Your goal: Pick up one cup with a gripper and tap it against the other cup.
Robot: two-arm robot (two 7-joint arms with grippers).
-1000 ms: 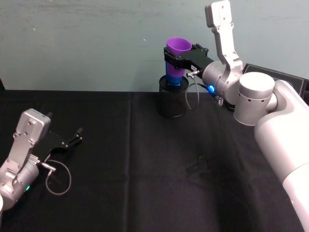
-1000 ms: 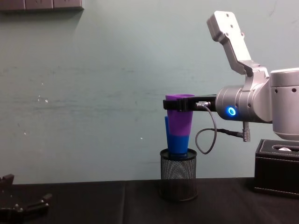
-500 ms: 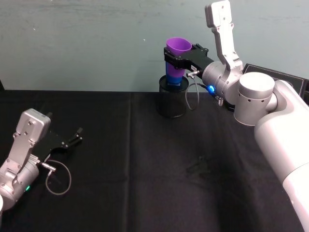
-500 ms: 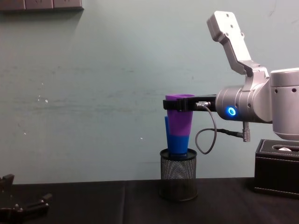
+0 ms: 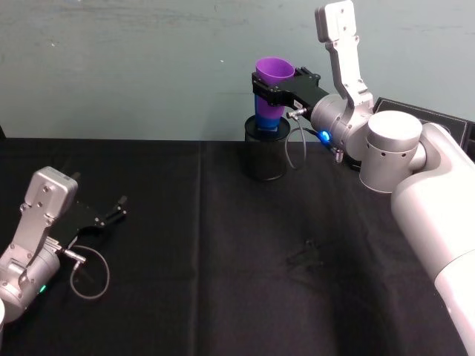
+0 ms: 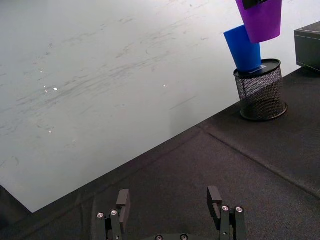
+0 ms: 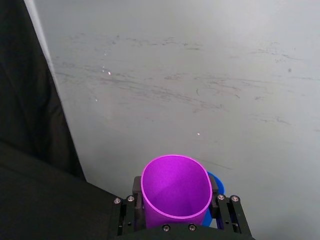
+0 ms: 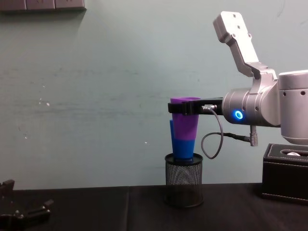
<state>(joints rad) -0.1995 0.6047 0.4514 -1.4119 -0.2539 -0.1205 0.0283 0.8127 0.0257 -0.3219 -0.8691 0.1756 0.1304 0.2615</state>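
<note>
My right gripper (image 8: 184, 108) is shut on the purple cup (image 8: 185, 125) just below its rim and holds it upright in the air. The purple cup (image 5: 273, 80) hangs over the black mesh holder (image 5: 266, 150) at the back of the table. The blue cup (image 6: 243, 49) stands upright on top of that holder (image 6: 260, 90), and the purple cup (image 6: 260, 19) overlaps its upper side. I cannot tell whether the two cups touch. The right wrist view looks down into the purple cup (image 7: 175, 186), with a sliver of the blue cup (image 7: 216, 183) behind it. My left gripper (image 5: 111, 211) rests open low at the left.
A black box (image 8: 285, 172) stands on the table at the back right. The black cloth (image 5: 223, 259) covers the table between the arms. A grey-green wall (image 8: 96, 96) rises just behind the mesh holder. A cable loop (image 5: 89, 273) lies by my left arm.
</note>
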